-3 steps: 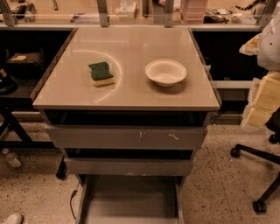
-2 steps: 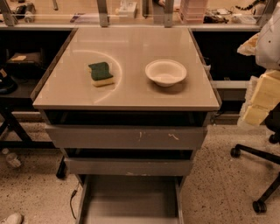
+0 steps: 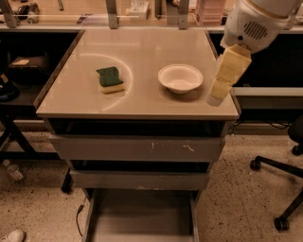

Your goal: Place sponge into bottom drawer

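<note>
The sponge, dark green on top with a yellow base, lies on the left half of the beige cabinet top. The bottom drawer is pulled out at floor level; what shows of its flat grey floor is bare. My gripper, pale yellow and padded, hangs from the white arm over the right edge of the top. It is just right of the white bowl and far from the sponge. It holds nothing I can see.
Two upper grey drawers are closed, above the open one. An office chair base stands on the floor at the right. Dark shelving is at the left. A bench with clutter runs behind the cabinet.
My arm and gripper have swung in from the right, leftward, to the cabinet's right edge beside the bowl. The sponge, bowl and drawers have not moved.
</note>
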`<state>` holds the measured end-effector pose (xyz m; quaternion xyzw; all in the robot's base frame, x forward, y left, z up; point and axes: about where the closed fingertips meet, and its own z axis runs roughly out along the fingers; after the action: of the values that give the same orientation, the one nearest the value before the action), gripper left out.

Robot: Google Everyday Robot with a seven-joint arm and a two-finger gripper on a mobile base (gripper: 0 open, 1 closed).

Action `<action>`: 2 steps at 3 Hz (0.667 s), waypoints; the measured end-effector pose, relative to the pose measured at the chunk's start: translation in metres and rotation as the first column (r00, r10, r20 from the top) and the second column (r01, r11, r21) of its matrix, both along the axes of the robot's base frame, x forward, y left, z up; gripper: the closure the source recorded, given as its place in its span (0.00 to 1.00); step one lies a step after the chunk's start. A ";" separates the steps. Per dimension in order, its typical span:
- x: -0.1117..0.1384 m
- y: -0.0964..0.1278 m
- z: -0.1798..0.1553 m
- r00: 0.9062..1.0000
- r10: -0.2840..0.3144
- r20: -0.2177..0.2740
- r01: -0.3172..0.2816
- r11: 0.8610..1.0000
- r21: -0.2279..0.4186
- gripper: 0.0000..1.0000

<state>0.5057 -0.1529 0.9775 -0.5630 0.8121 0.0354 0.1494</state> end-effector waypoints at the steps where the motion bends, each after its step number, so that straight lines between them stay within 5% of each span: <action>1: 0.029 0.048 0.009 0.999 0.053 -0.009 -0.053 0.998 0.024 0.00; 2: 0.040 0.063 0.015 0.997 0.068 0.019 -0.069 0.997 0.040 0.00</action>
<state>0.5454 -0.0903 0.9920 -0.5876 0.7900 0.0523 0.1666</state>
